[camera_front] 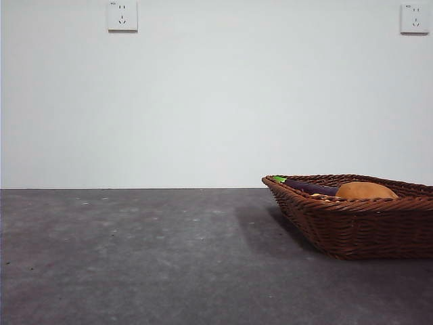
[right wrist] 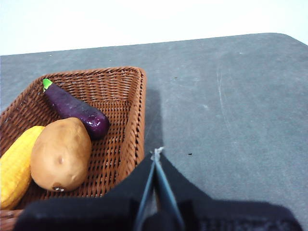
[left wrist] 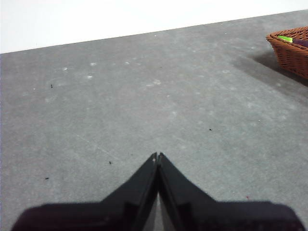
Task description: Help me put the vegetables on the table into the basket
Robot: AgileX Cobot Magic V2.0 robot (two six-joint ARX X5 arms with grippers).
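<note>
We see the potato [right wrist: 61, 155], eggplant [right wrist: 76, 109] and yellow corn cob [right wrist: 16, 171] inside the wicker basket [camera_front: 358, 230], lower right of the front view; left gripper [left wrist: 158, 155] and right gripper [right wrist: 157, 151] are both closed and empty.

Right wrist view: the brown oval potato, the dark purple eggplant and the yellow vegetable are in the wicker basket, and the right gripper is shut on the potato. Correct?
Not quite. The right gripper is shut but holds nothing. The right wrist view shows this. The dark purple eggplant and yellow vegetable do lie in the reddish-brown wicker basket with the potato.
</note>
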